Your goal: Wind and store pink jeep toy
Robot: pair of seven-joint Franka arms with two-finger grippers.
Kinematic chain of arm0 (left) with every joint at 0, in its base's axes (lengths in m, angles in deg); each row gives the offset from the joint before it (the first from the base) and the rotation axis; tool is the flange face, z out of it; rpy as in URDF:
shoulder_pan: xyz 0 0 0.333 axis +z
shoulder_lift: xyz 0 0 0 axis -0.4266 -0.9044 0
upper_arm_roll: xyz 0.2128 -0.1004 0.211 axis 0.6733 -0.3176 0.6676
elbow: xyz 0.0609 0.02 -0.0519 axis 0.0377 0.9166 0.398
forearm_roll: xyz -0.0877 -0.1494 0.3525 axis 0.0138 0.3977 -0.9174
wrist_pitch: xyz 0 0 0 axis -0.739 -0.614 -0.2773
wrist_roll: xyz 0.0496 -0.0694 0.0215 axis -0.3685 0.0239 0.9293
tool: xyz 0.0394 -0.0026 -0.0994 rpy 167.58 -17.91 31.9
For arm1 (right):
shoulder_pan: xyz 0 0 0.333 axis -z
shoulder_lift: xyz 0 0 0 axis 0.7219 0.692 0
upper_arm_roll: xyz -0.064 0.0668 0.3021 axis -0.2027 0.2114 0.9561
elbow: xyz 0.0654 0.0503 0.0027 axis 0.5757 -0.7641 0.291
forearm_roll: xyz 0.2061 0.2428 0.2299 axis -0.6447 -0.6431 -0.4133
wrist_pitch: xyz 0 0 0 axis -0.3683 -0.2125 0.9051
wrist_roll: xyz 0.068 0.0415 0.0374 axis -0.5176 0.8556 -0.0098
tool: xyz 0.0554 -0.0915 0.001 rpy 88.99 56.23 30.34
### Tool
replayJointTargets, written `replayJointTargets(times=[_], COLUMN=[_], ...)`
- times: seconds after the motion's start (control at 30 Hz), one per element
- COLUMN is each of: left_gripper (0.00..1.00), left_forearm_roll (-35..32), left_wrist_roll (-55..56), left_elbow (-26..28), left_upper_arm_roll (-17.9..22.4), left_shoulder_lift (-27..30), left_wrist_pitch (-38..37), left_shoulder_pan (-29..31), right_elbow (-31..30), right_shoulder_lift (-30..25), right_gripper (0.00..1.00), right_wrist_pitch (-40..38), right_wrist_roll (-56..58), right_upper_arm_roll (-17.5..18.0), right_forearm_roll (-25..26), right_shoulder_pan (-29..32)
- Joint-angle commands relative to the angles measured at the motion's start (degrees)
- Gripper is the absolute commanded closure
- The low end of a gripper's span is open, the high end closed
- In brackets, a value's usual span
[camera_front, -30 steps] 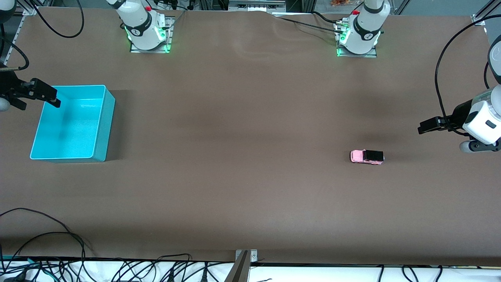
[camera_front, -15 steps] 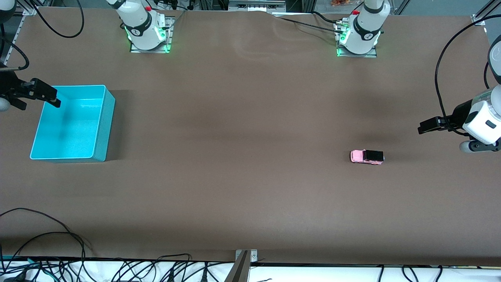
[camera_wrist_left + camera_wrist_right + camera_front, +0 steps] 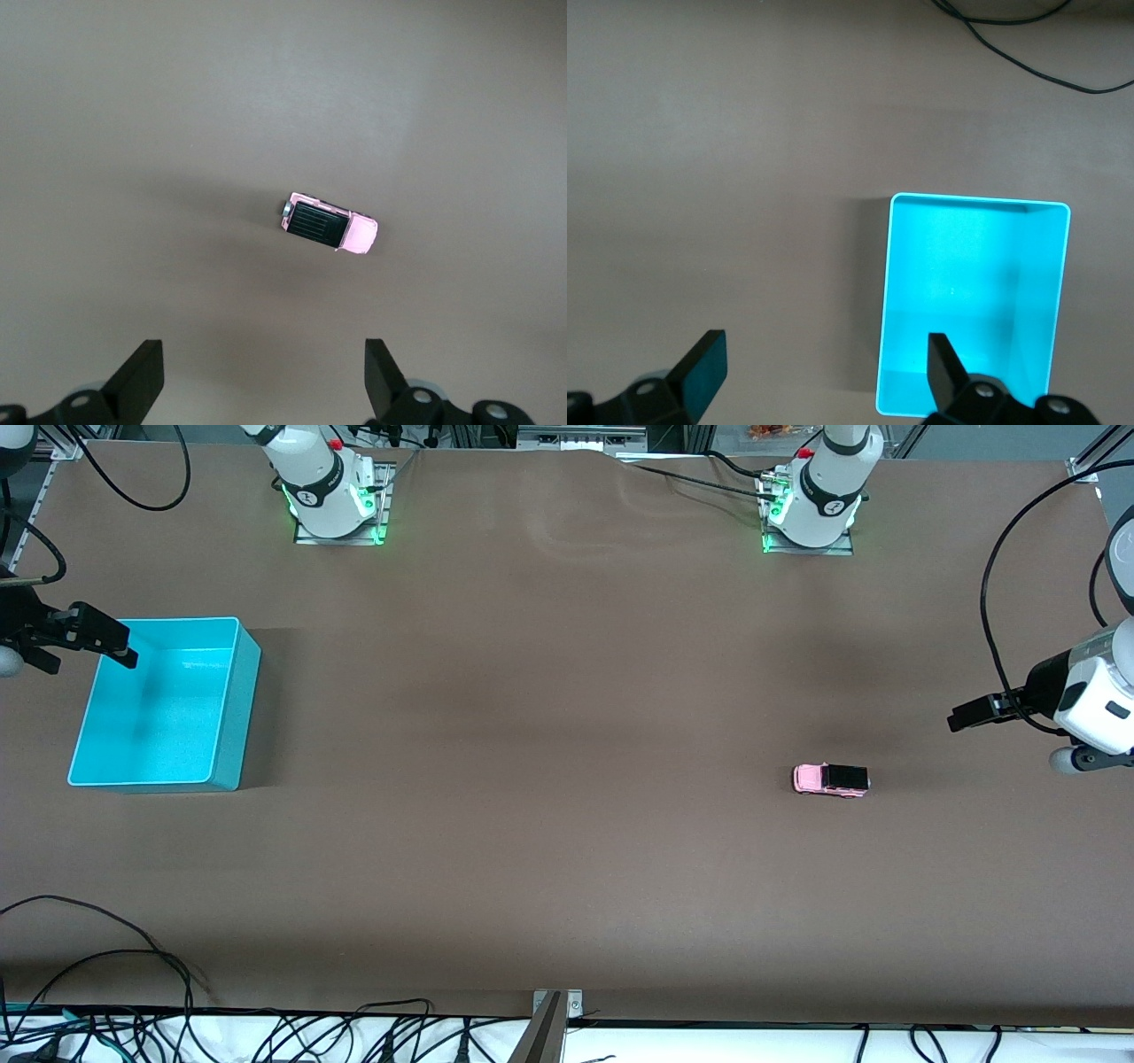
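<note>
Both of my pincers hang in the air with nothing between their fingers. Left gripper [image 3: 966,717] stands with its jaws spread wide over bare table [image 3: 567,850] at the left arm's end. Closest to it is the pink jeep toy [image 3: 830,779], on its wheels on the tabletop, near the gripper toward the right arm's end and untouched; from my left wrist it [image 3: 330,226] lies ahead of the fingertips [image 3: 142,376].

Well apart from that, my right gripper [image 3: 111,646] waits, jaws equally spread, over the edge of the turquoise bin [image 3: 232,717], whose rim [image 3: 979,200] shows from that wrist.
</note>
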Motion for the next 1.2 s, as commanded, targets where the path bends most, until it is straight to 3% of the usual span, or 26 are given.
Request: replayJointTargets(times=[0.0, 0.37, 0.43, 0.8, 1.03, 1.17], left_gripper=[0.00, 0.00, 0.00, 0.00, 0.00, 0.00], left_forearm_roll=[-1.1, -1.1, -1.1, -1.1, -1.1, -1.1], left_wrist_roll=[9.8, 33.7, 42.0, 63.0, 76.6, 78.8], left_elbow=[0.2, 0.1, 0.1, 0.8, 6.2, 10.4], left_upper_arm_roll=[0.1, 0.0, 0.0, -0.2, -0.2, -0.3], left_shoulder_lift=[-0.6, -4.9, -7.0, -12.3, -13.9, -13.9], left_wrist_pitch=[0.0, 0.3, 0.7, 7.0, 16.7, 21.3], left_shoulder_pan=[-0.7, -1.6, -1.7, -2.1, -2.3, -2.4], right_elbow=[0.8, 0.8, 0.8, 0.8, 0.9, 0.8], right_shoulder_lift=[0.2, 0.2, 0.2, 0.2, 0.2, 0.2], right_gripper=[0.00, 0.00, 0.00, 0.00, 0.00, 0.00], right_wrist_pitch=[-0.7, -0.7, -0.8, -0.8, -0.7, -0.7], right_wrist_roll=[0.0, 0.0, 0.0, 0.0, 0.0, 0.0], right_upper_arm_roll=[-0.1, 0.0, -0.1, -0.1, -0.1, -0.1], right_forearm_roll=[-0.1, -0.1, -0.1, -0.1, -0.1, -0.1], right_shoulder_pan=[-0.1, -0.1, 0.0, 0.0, -0.1, 0.1])
